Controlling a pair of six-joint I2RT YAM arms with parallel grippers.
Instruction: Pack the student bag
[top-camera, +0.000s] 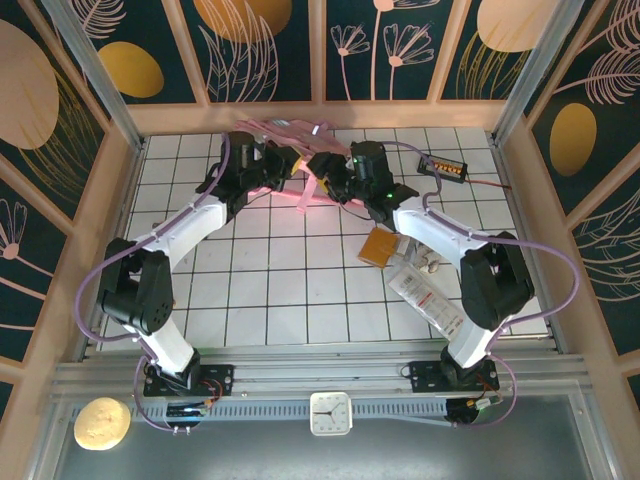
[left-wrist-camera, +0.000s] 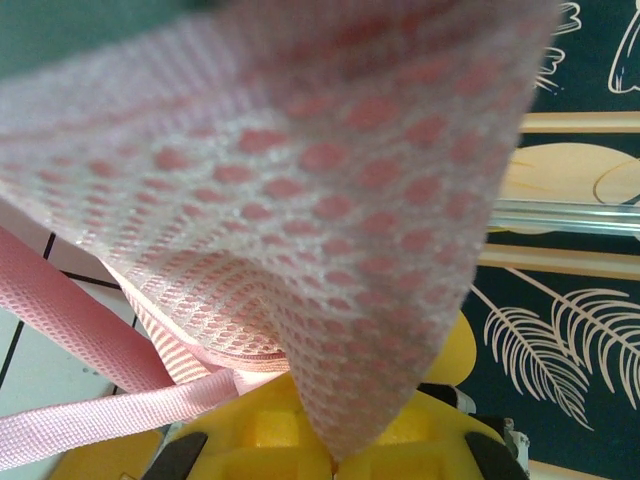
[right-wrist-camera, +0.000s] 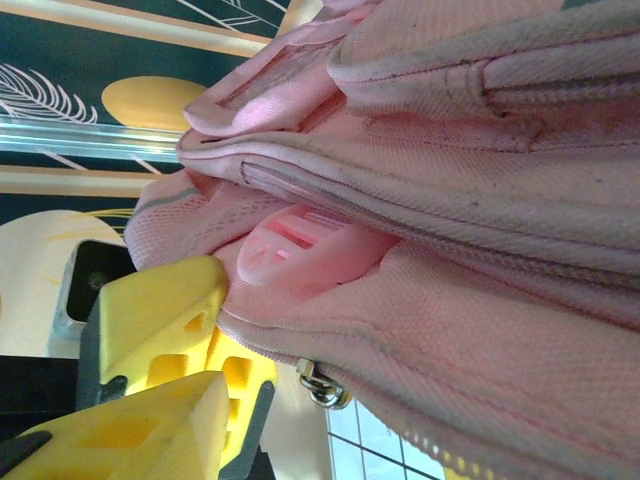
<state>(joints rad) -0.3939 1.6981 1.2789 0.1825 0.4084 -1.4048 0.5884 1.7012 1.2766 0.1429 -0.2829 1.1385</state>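
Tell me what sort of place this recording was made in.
Probably a purpose-built robot test booth, not a real room: a white gridded tabletop, leaf-print wall panels in wooden frames, and an aluminium rail along the near edge.

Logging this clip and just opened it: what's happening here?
Both arms reach to the far edge of the table, with the student bag between them. The left gripper is shut on its mesh fabric. The right gripper has its fingertips against the bag's edge; whether it grips is unclear. A brown flat item and a clear packet lie on the table, unpacked.
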